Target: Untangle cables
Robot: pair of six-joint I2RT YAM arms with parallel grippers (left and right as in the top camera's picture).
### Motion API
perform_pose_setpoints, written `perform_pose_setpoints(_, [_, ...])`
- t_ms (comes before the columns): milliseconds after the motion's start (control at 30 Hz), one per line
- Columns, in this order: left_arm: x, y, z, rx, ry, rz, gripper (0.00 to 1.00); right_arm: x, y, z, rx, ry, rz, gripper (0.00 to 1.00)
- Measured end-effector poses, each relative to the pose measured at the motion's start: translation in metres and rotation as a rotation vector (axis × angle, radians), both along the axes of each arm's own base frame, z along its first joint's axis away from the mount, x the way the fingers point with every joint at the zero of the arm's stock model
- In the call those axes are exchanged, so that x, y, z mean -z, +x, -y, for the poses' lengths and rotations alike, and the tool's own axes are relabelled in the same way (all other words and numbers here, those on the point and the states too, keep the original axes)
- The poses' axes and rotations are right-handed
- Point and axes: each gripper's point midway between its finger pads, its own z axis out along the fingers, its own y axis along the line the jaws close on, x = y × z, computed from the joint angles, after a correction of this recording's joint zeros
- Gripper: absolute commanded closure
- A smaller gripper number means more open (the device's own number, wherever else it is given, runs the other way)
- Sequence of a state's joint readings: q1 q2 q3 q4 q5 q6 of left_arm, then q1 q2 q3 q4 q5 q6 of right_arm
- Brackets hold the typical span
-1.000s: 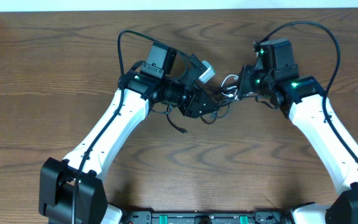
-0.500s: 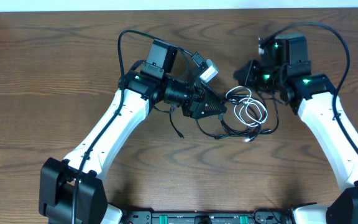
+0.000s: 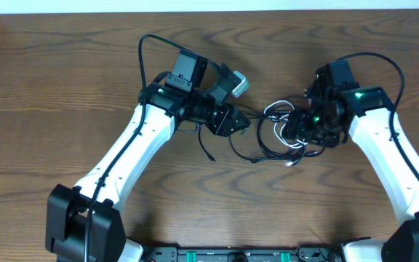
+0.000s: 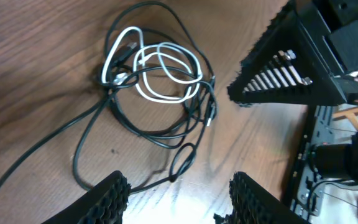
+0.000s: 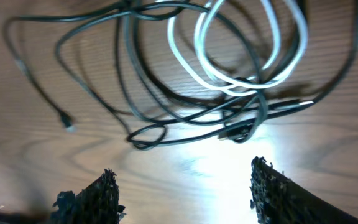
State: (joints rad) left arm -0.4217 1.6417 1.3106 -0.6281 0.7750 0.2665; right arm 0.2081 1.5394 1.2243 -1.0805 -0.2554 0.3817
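My left gripper (image 4: 182, 200) hung with its jaws apart and nothing between them, well above the table (image 3: 49, 73) just left of the cables (image 3: 286, 135). The cables lay in one loose heap between my two arms. The white cord (image 4: 166, 68) was coiled in the heap's far part, with the black cords (image 4: 86, 143) looped through and around it. One black strand trailed off to the left, under my left arm. On the right, the right gripper (image 5: 182, 199) hovered straight above the heap, jaws wide and empty.

I judged I was between grips, with the sorting hardly begun. The next move called for closing one gripper on a single strand, probably a white loop, while the other stayed up off the cables, so the pull would separate the cords rather than drag the lot.
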Motion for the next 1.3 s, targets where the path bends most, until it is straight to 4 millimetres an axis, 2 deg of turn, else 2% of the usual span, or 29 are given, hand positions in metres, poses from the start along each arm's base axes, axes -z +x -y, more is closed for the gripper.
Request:
perform_pose_setpoints(100, [0.002, 0.002, -0.002, -0.01, 0.015, 0.008, 0.47, 0.014, 0.0, 0.008, -0.001, -0.045, 0.009, 0.35])
perform_pose_setpoints(267, [0.005, 0.005, -0.005, -0.025, 0.038, 0.018, 0.46, 0.055, -0.005, 0.016, 0.001, -0.085, 0.023, 0.36])
perform_pose_setpoints(367, [0.005, 0.006, -0.005, -0.027, 0.041, 0.02, 0.46, 0.072, -0.012, 0.019, 0.003, -0.095, 0.02, 0.36])
perform_pose_setpoints(567, [0.005, 0.006, -0.005, -0.028, 0.044, 0.021, 0.47, 0.097, -0.014, 0.02, 0.017, -0.087, 0.054, 0.42])
perform_pose_setpoints(633, [0.005, 0.006, -0.005, -0.028, 0.044, 0.021, 0.47, 0.102, -0.019, 0.021, 0.019, -0.087, 0.041, 0.48])
perform_pose_setpoints(700, [0.005, 0.006, -0.005, -0.028, 0.044, 0.021, 0.46, 0.105, -0.022, 0.021, 0.022, -0.087, 0.034, 0.57])
perform_pose_setpoints(867, [0.005, 0.006, -0.005, -0.028, 0.044, 0.021, 0.46, 0.104, -0.013, 0.019, 0.03, -0.075, 0.075, 0.93])
perform_pose_setpoints(933, [0.005, 0.006, -0.005, -0.028, 0.044, 0.021, 0.47, 0.102, -0.007, 0.017, 0.034, -0.063, 0.1, 0.99])
perform_pose_setpoints(1167, [0.005, 0.006, -0.005, -0.028, 0.044, 0.021, 0.46, 0.097, 0.006, 0.008, 0.033, -0.013, 0.153, 0.99])
perform_pose_setpoints(1300, [0.005, 0.006, -0.005, -0.028, 0.044, 0.021, 0.47, 0.086, 0.022, -0.006, 0.035, 0.081, 0.214, 0.99])
